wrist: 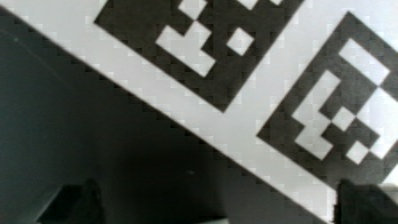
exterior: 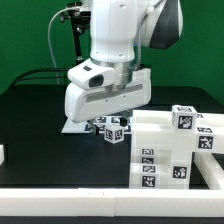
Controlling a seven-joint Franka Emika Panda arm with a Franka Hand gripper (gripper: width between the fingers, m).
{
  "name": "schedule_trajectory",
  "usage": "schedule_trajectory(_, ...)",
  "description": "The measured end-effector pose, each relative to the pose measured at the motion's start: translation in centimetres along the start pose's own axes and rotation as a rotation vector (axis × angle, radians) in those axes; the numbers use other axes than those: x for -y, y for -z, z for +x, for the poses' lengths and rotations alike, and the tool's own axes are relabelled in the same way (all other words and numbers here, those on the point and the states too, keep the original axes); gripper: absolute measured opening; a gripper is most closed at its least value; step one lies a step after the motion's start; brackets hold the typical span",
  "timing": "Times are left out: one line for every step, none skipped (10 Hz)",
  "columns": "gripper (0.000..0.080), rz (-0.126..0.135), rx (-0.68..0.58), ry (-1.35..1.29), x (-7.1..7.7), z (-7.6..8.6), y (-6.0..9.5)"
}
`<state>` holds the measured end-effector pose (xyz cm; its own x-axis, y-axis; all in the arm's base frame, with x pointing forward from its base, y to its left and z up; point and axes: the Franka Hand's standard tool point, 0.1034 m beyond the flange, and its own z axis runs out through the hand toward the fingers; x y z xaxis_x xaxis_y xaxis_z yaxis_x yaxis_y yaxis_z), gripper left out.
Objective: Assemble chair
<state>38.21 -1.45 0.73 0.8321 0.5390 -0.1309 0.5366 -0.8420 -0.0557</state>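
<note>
Several white chair pieces with black-and-white tags stand at the exterior view's right: a blocky stack and a tagged bar behind it. A small tagged piece sits just under the arm. My gripper is low over the table beside that small piece, and its fingers show below the hand there. In the wrist view the gripper is open, with dark fingertips far apart. A white surface with two large tags lies very close below, across a black table. I cannot tell which piece it is.
A flat white sheet lies on the black table under the hand at the exterior view's left. A small white object sits at the left edge. A white rim runs along the table's front. Green wall behind.
</note>
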Motion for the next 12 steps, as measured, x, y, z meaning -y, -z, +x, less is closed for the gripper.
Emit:
schedule_trajectory(0.0649,0.0,0.0,0.0,0.0,0.0,0.0)
schedule_trajectory(0.0558,0.0,0.0,0.0,0.0,0.0,0.0)
schedule_trajectory(0.0558,0.0,0.0,0.0,0.0,0.0,0.0)
schedule_trajectory(0.0354,0.0,0.0,0.0,0.0,0.0,0.0)
schedule_trajectory(0.0207,0.0,0.0,0.0,0.0,0.0,0.0)
schedule_trajectory(0.0048,0.0,0.0,0.0,0.0,0.0,0.0)
schedule_trajectory(0.0048,0.0,0.0,0.0,0.0,0.0,0.0)
schedule_trajectory(0.0009,0.0,0.0,0.0,0.0,0.0,0.0)
schedule_trajectory(0.0003,0.0,0.0,0.0,0.0,0.0,0.0)
schedule_trajectory(0.0003,0.0,0.0,0.0,0.0,0.0,0.0)
schedule_trajectory(0.0001,0.003,-0.002,0.008,0.0,0.1,0.4)
schedule_trajectory(0.0001,0.003,-0.019,0.012,-0.3,0.4,1.3)
